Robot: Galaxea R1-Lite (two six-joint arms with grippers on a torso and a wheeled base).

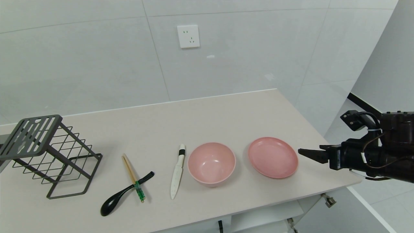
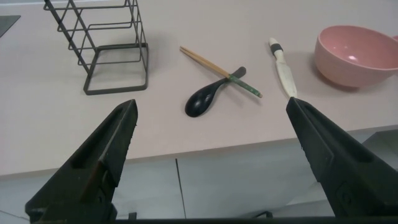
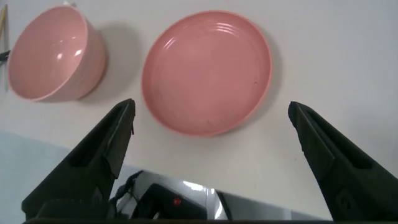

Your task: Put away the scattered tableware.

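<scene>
Bowl (image 2: 354, 56) partly cut off; plate (image 3: 207, 71) whole; L gripper (image 2: 211, 102), R gripper (image 3: 211, 104) spread.

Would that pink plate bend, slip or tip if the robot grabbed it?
The pink plate looks rigid, so it probably won't bend. Its smooth surface might slip in the fingers. Lying flat and shallow, it would likely slide rather than tip if pushed.

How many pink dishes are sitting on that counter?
2. The pink bowl sits just right of the white knife; the pink plate lies further right, beside the bowl. None look hidden.
</scene>
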